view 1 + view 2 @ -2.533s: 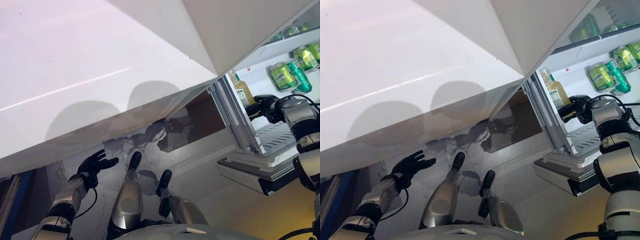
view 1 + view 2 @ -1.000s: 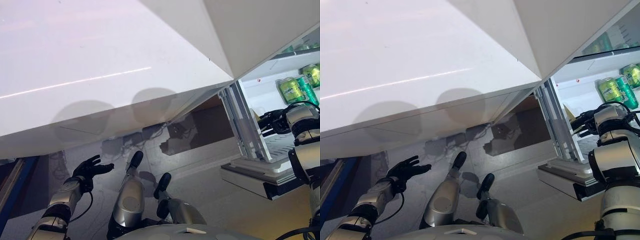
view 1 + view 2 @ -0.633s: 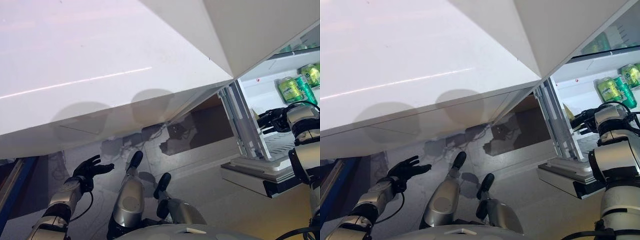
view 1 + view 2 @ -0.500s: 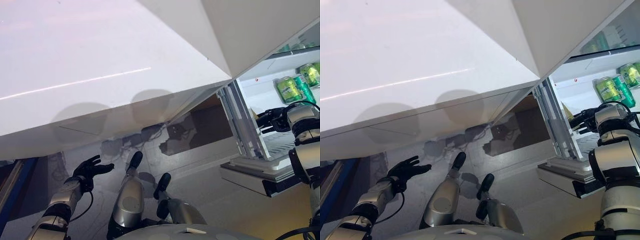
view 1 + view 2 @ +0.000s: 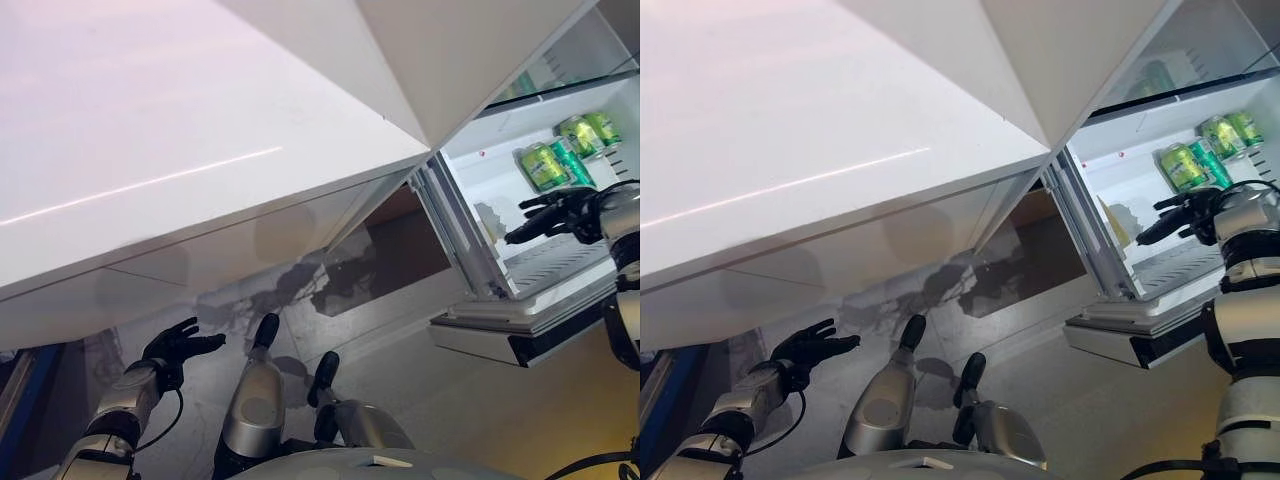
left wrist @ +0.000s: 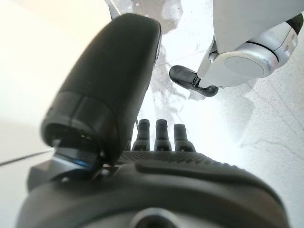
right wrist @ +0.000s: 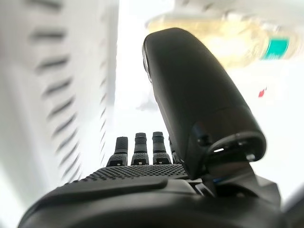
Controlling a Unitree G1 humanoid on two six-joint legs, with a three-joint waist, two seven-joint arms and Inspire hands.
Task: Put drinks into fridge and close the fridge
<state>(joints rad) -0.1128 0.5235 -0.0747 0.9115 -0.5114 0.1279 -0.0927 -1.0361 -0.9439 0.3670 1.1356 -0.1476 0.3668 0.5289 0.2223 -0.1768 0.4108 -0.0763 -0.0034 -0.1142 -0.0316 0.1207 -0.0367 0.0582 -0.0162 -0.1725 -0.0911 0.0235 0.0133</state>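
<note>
Low on the left, the left hand (image 5: 178,343) hangs idle above the floor (image 5: 420,385) with its fingers (image 6: 160,135) straight and relaxed, holding nothing. Across the middle runs the big white counter, filling most of both eye views. To its right the fridge (image 5: 1110,185) stands open, and the right hand (image 5: 1185,215) reaches into its pulled-out white drawer, fingers (image 7: 142,147) stretched out and spread, empty. The drinks are already inside: green cans (image 5: 1185,165) lie on their sides on the drawer's floor beyond the hand, their reflections show dimly in the glossy fridge front over them, and a yellowish bottle (image 7: 223,35) appears, blurred, past the thumb in the right wrist view, lying along the drawer's side wall. Cans of this kind should be stiff, fairly light and smooth, inclined to roll when lying down, so best taken round the middle; the bottle would be heavier and is best held at its body. No print on any label is clear enough to read.
</note>
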